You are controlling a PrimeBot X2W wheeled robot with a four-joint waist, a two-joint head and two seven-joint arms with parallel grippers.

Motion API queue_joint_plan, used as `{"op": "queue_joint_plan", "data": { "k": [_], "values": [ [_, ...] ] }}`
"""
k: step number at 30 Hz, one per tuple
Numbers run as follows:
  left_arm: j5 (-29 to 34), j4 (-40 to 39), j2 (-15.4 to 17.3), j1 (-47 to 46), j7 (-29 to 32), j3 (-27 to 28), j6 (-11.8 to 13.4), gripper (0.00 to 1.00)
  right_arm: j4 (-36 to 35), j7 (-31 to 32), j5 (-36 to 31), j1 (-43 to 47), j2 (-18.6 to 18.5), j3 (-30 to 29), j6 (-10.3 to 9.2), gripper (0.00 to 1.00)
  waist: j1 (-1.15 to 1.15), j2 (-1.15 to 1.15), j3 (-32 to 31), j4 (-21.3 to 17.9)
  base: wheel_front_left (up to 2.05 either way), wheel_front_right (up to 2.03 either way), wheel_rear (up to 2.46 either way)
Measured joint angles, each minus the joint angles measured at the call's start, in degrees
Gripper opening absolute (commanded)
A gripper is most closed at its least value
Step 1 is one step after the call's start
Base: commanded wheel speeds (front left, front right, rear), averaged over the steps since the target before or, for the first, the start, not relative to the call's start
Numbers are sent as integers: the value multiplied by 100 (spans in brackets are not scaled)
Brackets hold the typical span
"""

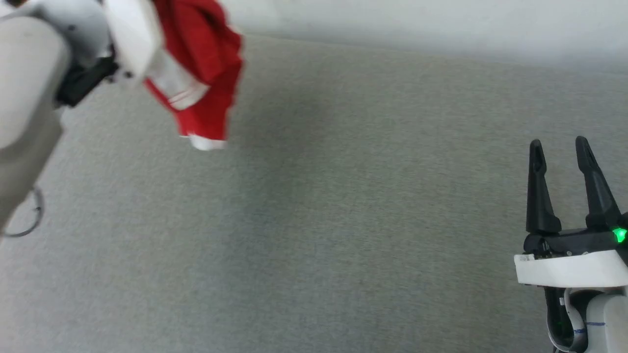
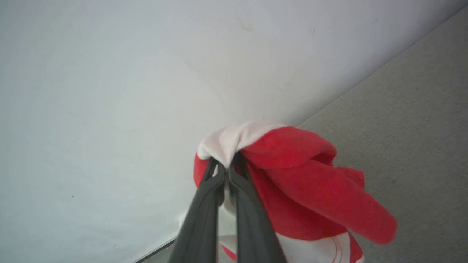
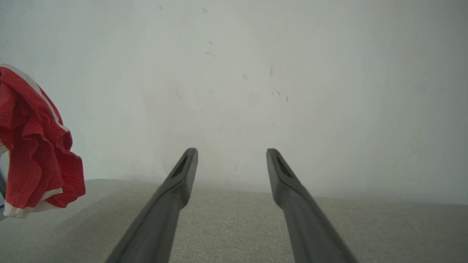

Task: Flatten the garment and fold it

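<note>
The garment, red with white bands, hangs bunched in the air at the upper left of the head view, clear of the grey surface. In the left wrist view my left gripper is shut on a white band of the garment, and the red cloth drapes to the right of the fingers. The right wrist view shows the garment dangling at the far left. My right gripper stands open at the lower right with nothing between its fingers, far from the cloth; in its own view the right gripper points at the wall.
A grey fabric-covered surface spreads across the work area. A pale wall rises along its far edge. My left forearm fills the upper left corner of the head view.
</note>
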Motion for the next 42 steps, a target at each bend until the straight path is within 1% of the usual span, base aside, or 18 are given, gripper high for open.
{"op": "queue_joint_plan", "data": {
  "k": [3,6,11,14,18,22,26,29,34,37,38,39,42],
  "values": [
    [-171,-279,-209,-93,-147,-185,-3,0,16,-1,58,14,1,16,0,100,0,0,-67,-225,0,0,0],
    [-179,-482,-381,-176,-272,-445,-4,0,31,0,98,43,-1,7,0,100,0,0,-98,-504,0,0,0],
    [-430,-698,-838,-172,-548,-808,-4,0,57,0,159,110,-2,-37,0,100,1,0,-117,-1018,0,0,0],
    [-539,-721,-1071,-137,-692,-1158,-4,0,58,0,201,114,-3,-55,0,100,1,0,-114,-1318,0,0,0],
    [-677,-657,-1429,246,-746,-1663,-5,0,57,0,241,115,-5,-81,0,100,1,0,-79,-1676,0,0,0],
    [-642,-599,-1801,988,-653,-1791,-5,0,56,0,252,114,-7,-82,0,100,1,0,-7,-1933,0,0,0],
    [-163,-787,-2109,2160,-192,-1815,-4,0,54,0,279,113,-7,-83,0,100,1,0,114,-2058,0,0,0],
    [200,-913,-2218,2769,18,-1840,-4,0,56,0,281,108,-7,-74,0,100,1,0,191,-2084,0,0,0],
    [498,-1070,-2308,3325,264,-1833,-4,0,63,0,256,104,-7,-70,0,100,1,0,204,-2018,0,0,0],
    [623,-1067,-2343,3391,97,-1835,-4,0,88,0,234,107,-5,-88,0,100,1,0,148,-1950,0,0,0],
    [625,-1031,-2352,3381,-76,-1835,-4,42,94,0,220,111,-5,-97,0,100,1,0,116,-1927,0,0,0],
    [641,-962,-2370,3359,-332,-1837,-4,100,101,0,196,117,-5,-111,0,100,1,0,77,-1901,0,0,0],
    [614,-668,-2446,3183,-1069,-1835,-4,100,116,0,179,207,-4,-137,0,100,1,0,-71,-1819,0,0,0]
  ]
}}
